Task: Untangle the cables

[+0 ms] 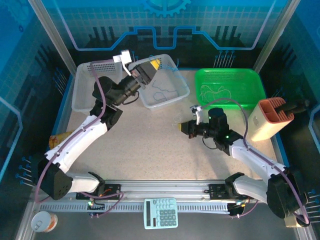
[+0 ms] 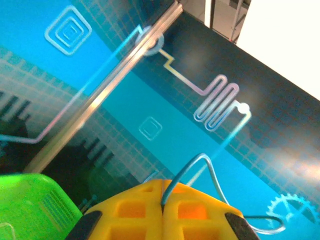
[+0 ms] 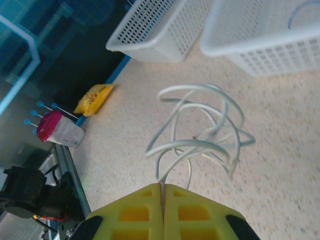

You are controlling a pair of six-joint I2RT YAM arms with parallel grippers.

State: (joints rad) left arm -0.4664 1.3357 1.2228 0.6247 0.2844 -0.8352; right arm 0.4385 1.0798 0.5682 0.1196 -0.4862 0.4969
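Since both end effectors are clamped on cable, we'd say the step in hand is keeping two separate cables apart, and slow wins here. Our right end effector [image 3: 162, 192] is clenched on one end of the whitish cable [image 3: 220, 134], a glossy, springy snarl of loops just right of the middle of the speckled counter [image 1: 150, 145]. We can't tell whether it's resting there or hanging. We'd pull gently so the curls unwind instead of cinching.

Our left end effector [image 2: 162, 200] pinches a thin blue-grey cable [image 2: 184, 172], stiff enough to hold a bent arch mid-air, up over the white mesh basket [image 1: 167, 102] at the far edge. Tan-yellow cables [image 1: 214, 92] sit curled in the green basket [image 1: 252, 80] by the far right corner.
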